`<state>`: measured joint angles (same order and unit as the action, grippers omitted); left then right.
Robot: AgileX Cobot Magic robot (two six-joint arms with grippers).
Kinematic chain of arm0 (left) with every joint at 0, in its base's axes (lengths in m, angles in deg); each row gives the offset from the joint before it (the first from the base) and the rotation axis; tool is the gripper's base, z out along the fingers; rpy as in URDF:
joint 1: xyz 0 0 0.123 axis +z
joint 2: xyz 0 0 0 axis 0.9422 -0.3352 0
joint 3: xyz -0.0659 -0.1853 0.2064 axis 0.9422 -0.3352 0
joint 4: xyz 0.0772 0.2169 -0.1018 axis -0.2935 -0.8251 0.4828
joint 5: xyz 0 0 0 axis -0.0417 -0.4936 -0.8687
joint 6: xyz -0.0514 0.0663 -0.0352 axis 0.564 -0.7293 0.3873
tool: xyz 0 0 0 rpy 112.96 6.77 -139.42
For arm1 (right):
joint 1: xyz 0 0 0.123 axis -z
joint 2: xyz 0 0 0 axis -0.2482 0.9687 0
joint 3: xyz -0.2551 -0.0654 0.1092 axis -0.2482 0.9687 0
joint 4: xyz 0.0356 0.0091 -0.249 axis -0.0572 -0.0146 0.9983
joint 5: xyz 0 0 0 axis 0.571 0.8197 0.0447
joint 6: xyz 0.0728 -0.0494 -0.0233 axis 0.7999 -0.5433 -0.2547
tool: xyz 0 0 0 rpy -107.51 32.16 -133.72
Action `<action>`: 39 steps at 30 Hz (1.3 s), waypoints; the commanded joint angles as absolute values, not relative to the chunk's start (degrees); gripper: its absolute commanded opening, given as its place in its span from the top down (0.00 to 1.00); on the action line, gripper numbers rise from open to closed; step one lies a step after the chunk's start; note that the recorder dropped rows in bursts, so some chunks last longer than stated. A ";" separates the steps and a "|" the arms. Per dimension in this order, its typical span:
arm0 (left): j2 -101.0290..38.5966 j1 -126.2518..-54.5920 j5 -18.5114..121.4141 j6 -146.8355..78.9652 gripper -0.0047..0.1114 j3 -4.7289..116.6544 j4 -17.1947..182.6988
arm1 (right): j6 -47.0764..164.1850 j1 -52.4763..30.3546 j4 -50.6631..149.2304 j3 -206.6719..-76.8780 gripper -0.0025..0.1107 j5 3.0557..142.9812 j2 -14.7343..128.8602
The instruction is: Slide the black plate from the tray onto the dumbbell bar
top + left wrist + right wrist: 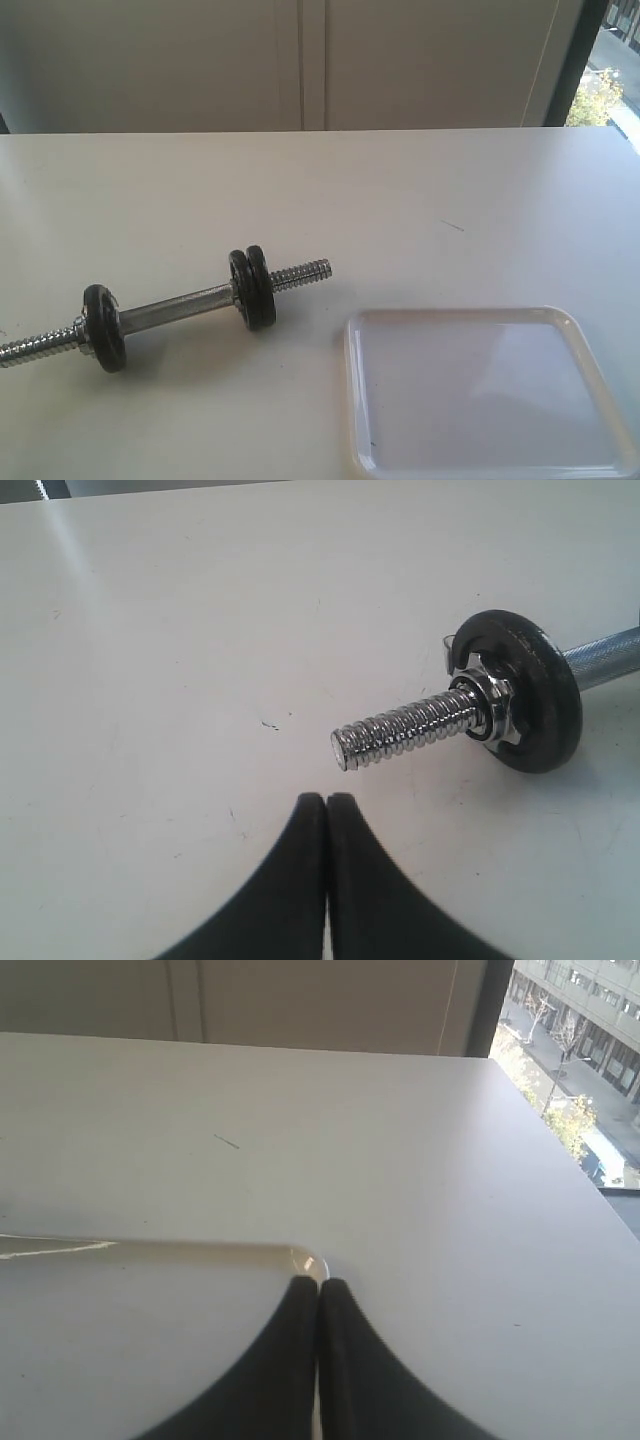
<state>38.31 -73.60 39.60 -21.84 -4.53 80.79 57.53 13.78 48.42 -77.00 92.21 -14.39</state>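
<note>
The dumbbell bar lies on the white table, left of centre, with its threaded end pointing toward the tray. Two black plates sit side by side on that end, and one more black disc sits near the other end. The white tray holds nothing. In the left wrist view my left gripper is shut and empty, just short of the bar's threaded tip, behind which are a nut and a black disc. My right gripper is shut and empty over the tray's corner. Neither gripper shows in the exterior view.
The table's far edge runs along a pale wall. A window is at the far right, beyond the table's right edge.
</note>
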 commanded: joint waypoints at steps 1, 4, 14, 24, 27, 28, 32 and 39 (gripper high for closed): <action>38.60 -73.43 39.44 -21.70 0.96 -4.73 80.75 | 56.83 14.06 48.83 -76.88 0.98 92.33 -14.73; 38.60 -73.43 39.44 -21.70 0.96 -4.73 80.75 | 56.83 14.06 48.83 -76.88 0.98 92.33 -14.73; 38.60 -73.43 39.44 -21.70 0.96 -4.73 80.75 | 56.83 14.06 48.83 -76.88 0.98 92.22 -14.73; 38.60 -73.43 39.31 -21.70 0.96 -4.73 80.75 | 56.83 13.21 48.83 -76.88 0.98 92.22 -14.73; 38.60 -73.43 39.31 -21.70 0.96 -4.73 80.75 | 56.83 13.21 48.83 -76.88 0.98 92.22 -14.73; 38.60 -73.43 39.31 -21.70 0.96 -4.73 80.75 | 56.83 13.21 48.83 -76.88 0.98 92.22 -14.73; 38.60 -73.43 39.31 -21.70 0.96 -4.73 80.75 | 56.83 13.21 48.83 -76.88 0.98 92.22 -14.73; 38.60 -73.43 39.31 -21.70 0.96 -4.73 80.75 | 56.83 13.21 48.83 -76.88 0.98 92.22 -14.73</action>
